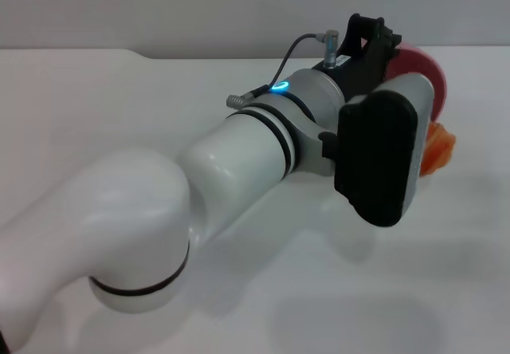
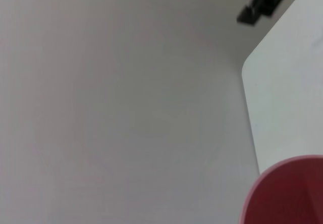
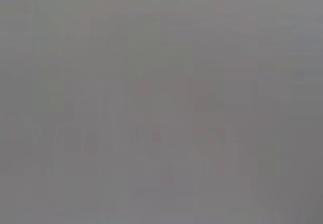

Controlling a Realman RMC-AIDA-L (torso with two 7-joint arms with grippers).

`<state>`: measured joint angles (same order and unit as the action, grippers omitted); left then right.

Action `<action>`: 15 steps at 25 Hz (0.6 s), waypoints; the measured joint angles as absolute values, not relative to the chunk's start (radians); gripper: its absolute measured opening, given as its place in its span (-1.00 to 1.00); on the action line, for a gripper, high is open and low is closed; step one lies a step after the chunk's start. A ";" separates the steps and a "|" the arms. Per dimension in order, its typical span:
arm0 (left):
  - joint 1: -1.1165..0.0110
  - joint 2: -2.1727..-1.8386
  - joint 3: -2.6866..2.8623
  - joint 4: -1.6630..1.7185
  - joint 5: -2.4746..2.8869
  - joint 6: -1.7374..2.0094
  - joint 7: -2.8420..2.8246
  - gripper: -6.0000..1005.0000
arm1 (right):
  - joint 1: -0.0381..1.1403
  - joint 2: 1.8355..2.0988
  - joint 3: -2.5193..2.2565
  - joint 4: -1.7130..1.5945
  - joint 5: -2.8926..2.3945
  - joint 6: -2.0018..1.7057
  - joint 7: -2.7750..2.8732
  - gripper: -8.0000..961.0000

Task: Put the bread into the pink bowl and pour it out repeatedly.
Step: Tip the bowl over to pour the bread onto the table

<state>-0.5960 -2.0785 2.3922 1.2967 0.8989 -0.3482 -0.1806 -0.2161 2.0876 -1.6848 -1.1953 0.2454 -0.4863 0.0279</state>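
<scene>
My left arm reaches across the white table (image 1: 119, 99) to the right in the head view. Its gripper (image 1: 388, 49) holds the pink bowl (image 1: 421, 73) by the rim, tipped on its side. The bowl's rim also shows in the left wrist view (image 2: 282, 193). The orange-tan bread (image 1: 440, 150) is tipping out of the bowl, mostly hidden behind the black wrist housing (image 1: 376, 159). My right gripper is out of view, and the right wrist view shows only plain grey.
The table's rounded back corner (image 2: 247, 65) shows in the left wrist view, with a grey floor beyond it. My left arm's white links (image 1: 159, 202) cover the middle of the table in the head view.
</scene>
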 joint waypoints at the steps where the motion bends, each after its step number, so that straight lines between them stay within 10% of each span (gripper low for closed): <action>1: -0.595 -2.078 2.396 1.296 0.920 -0.348 -0.180 -0.91 | -0.220 2.086 -1.675 -1.193 0.245 -0.492 0.033 0.68; 15: -0.592 -2.078 2.450 1.284 1.037 -0.354 -0.185 -0.91 | -0.231 2.083 -1.659 -1.189 0.239 -0.488 0.036 0.68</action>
<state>-0.5917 -2.0785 2.4500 1.2841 1.0373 -0.3543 -0.1850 -0.2307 2.0832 -1.6587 -1.1886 0.2390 -0.4879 0.0355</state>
